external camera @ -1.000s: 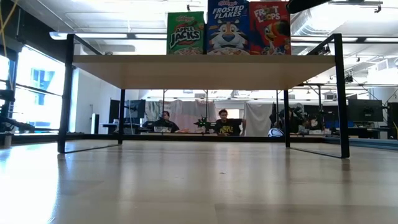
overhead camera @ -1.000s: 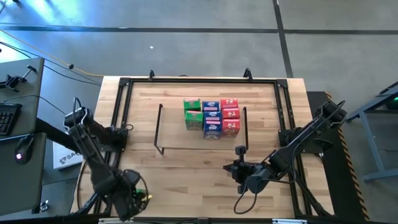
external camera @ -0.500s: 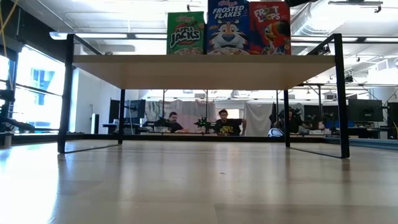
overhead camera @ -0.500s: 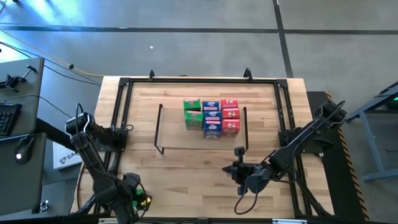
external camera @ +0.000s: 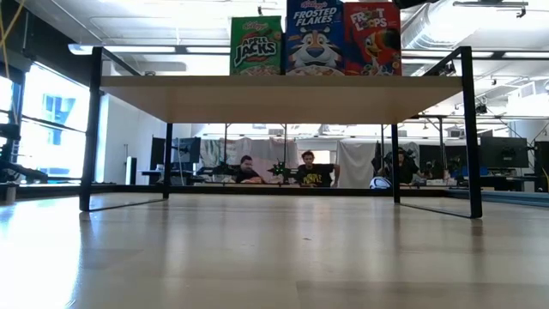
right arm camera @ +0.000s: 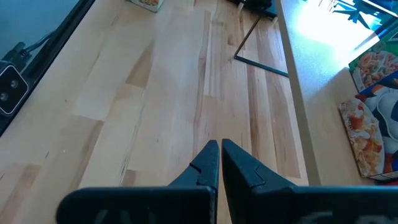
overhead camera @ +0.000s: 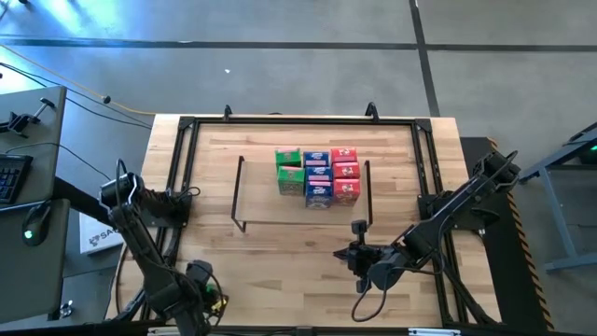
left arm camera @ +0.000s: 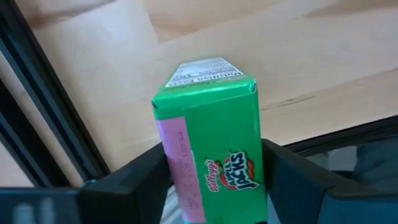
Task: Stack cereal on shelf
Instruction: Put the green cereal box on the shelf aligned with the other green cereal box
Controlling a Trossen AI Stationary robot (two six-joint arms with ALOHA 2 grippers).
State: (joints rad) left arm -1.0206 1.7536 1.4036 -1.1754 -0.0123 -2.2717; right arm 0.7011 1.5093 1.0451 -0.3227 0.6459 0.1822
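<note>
Down at the table's near-left corner, the left gripper (left arm camera: 214, 186) had its jaws on either side of a small green Apple Jacks cereal box (left arm camera: 211, 130), pinching it. The other small red, green and blue cereal boxes (overhead camera: 318, 175) stood packed together on the right part of the low black-framed shelf with a light wood top (overhead camera: 266, 191), at the middle of the light wooden table (overhead camera: 280, 257). The right gripper (right arm camera: 220, 155) hung above the table near the shelf's near-right leg, jaws pressed together, empty. A black metal frame (overhead camera: 177, 168) ran round the table's edge. People (external camera: 313, 169) sat far behind.
</note>
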